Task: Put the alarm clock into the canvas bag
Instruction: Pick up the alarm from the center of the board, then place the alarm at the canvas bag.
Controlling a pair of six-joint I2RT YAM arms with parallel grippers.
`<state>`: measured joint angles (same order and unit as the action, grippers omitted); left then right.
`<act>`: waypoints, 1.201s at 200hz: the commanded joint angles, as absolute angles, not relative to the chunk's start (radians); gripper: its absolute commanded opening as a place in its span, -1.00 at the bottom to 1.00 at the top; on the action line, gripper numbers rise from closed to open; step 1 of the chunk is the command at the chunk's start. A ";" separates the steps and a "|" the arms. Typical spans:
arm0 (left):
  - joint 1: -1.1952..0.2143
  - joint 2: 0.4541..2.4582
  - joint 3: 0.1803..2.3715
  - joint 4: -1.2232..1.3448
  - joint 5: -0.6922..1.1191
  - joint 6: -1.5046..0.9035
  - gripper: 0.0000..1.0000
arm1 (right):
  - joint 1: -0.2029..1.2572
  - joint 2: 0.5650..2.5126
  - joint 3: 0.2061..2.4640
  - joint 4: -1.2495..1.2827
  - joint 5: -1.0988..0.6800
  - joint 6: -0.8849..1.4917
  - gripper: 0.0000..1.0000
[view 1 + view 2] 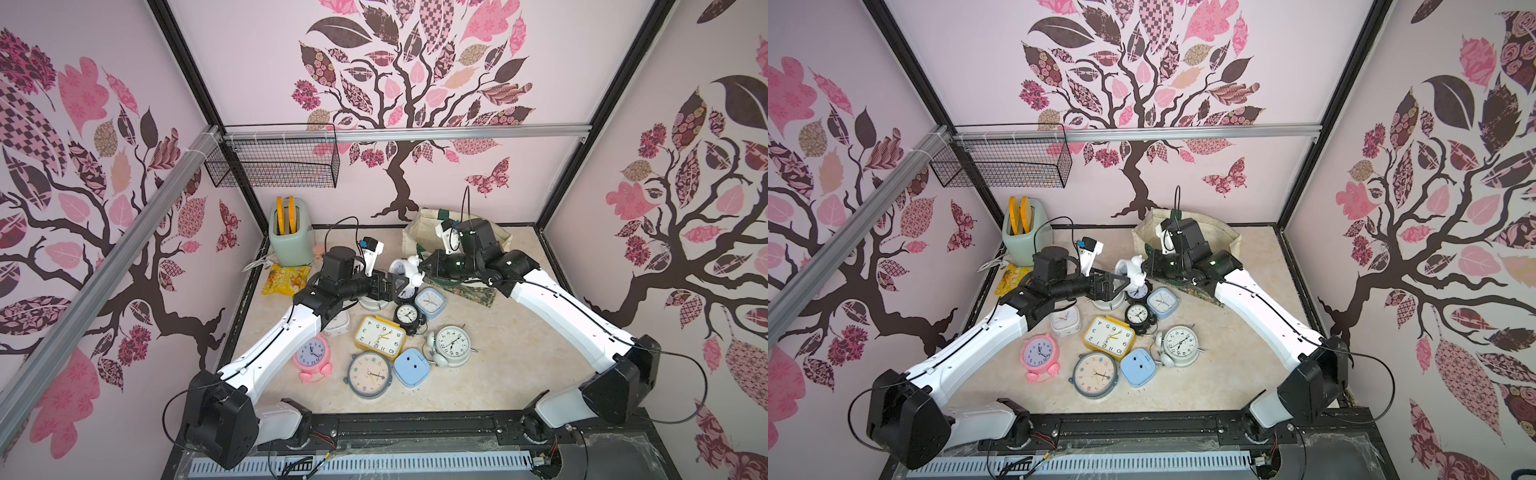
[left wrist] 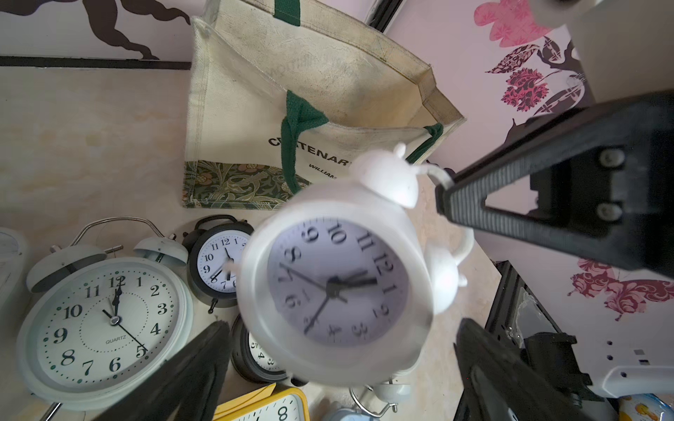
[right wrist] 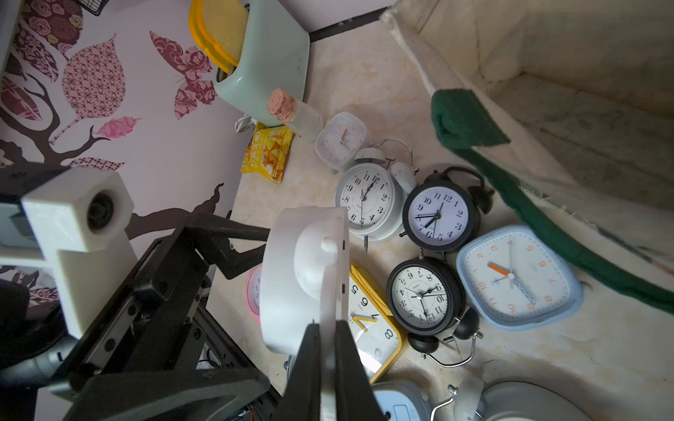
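My right pincer (image 3: 328, 328) grips only the thin handle (image 2: 437, 173) of the white alarm clock (image 2: 339, 284). My left pincer (image 2: 339, 339) stands wide. Risk: the clock pivots, slips and misses the canvas bag (image 2: 255, 91).

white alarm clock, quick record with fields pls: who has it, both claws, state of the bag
item: white alarm clock, looks lifted above the other clocks
held by: right claw, shut on the clock's thin handle
left claw: open, fingers either side of the clock, not gripping
canvas bag: upright, mouth open, clock not in it yet
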<state>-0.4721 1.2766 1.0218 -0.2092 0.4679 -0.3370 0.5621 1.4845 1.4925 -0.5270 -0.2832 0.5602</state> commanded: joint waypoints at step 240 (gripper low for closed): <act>-0.476 1.008 0.857 -0.436 0.188 -0.337 0.96 | 0.320 2.080 1.880 -0.584 -0.261 0.530 -1.00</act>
<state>-0.4721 1.0134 0.8799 -0.4599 0.1806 -0.3454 0.3126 2.0384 1.8908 -0.6266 -0.2142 0.5014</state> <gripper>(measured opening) 0.981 0.097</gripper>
